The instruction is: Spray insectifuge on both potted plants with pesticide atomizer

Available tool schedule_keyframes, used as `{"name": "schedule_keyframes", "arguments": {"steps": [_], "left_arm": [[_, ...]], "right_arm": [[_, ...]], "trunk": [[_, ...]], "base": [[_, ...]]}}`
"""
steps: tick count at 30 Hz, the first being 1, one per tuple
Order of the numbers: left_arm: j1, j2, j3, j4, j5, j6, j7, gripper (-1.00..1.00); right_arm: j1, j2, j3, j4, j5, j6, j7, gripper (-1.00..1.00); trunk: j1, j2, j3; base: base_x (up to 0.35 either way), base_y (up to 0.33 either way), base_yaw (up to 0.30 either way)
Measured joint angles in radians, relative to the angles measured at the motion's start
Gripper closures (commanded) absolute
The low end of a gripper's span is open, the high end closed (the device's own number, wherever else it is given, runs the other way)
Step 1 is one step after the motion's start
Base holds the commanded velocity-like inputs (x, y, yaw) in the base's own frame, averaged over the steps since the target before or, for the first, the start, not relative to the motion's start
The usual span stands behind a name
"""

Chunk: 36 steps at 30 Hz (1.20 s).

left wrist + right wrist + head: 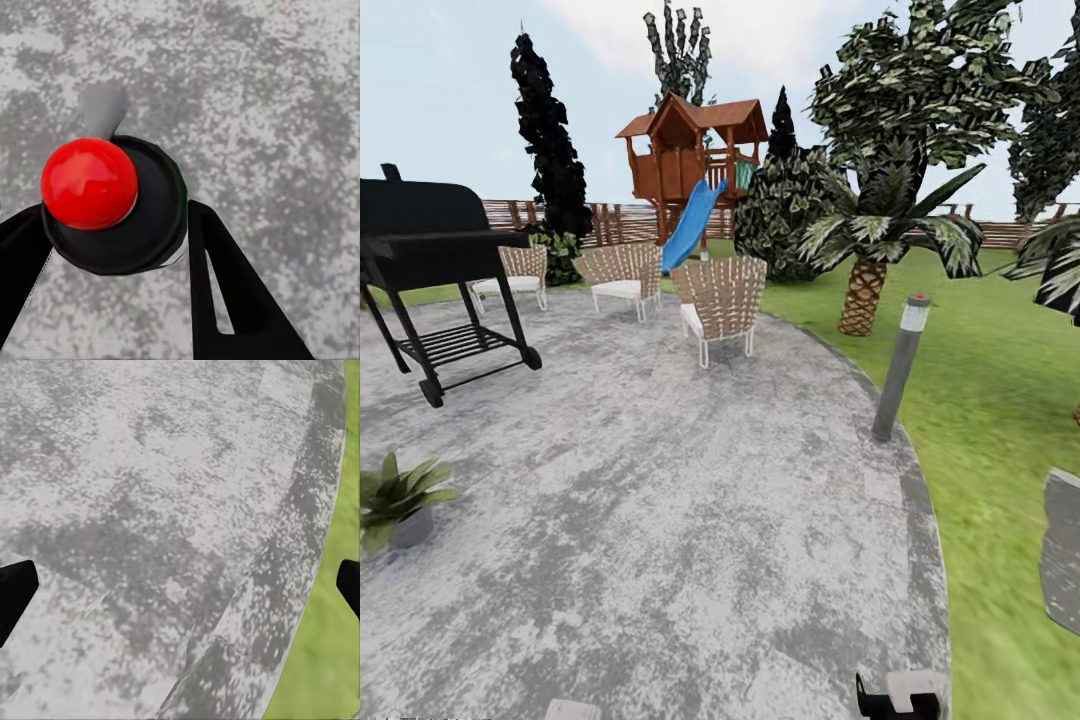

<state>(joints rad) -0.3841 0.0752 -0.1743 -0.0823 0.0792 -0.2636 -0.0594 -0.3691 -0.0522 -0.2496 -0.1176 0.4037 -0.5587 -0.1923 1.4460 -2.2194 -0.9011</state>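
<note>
In the left wrist view my left gripper (112,214) is shut on the pesticide atomizer (154,217), a dark round body with a shiny red knob (88,182) on top, held over the mottled grey paving (270,97). One potted plant (395,497), a low green rosette in a small grey pot, stands on the paving at the head view's left edge. My right gripper (184,585) is open above the paving's rim with nothing between its fingers. The garden lawn (1000,390) borders the paving on the right.
A black grill (440,255) stands at the back left. Three wicker chairs (720,300) sit on the far part of the paving, and a grey lamp post (900,370) marks its right rim. A palm (865,290), a wooden playhouse with a blue slide (690,160) and the fence (610,222) lie beyond.
</note>
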Motion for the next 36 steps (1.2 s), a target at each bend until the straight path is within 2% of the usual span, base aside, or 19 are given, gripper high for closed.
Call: {"name": "schedule_keyframes", "arguments": {"steps": [20,36], "left_arm": [[0.000,0.000,-0.001,0.000,0.000,0.000,0.000,1.00],[0.000,0.000,0.001,0.000,0.001,0.004,0.000,1.00]], "right_arm": [[0.000,0.000,0.000,0.000,0.000,0.000,0.000,-1.00],[0.000,0.000,0.000,0.000,0.000,0.000,0.000,-1.00]], "trunk": [[0.000,0.000,0.000],[0.001,0.000,0.000]], "base": [[0.318,-0.096,0.277],[0.033,-0.006,0.277]]}}
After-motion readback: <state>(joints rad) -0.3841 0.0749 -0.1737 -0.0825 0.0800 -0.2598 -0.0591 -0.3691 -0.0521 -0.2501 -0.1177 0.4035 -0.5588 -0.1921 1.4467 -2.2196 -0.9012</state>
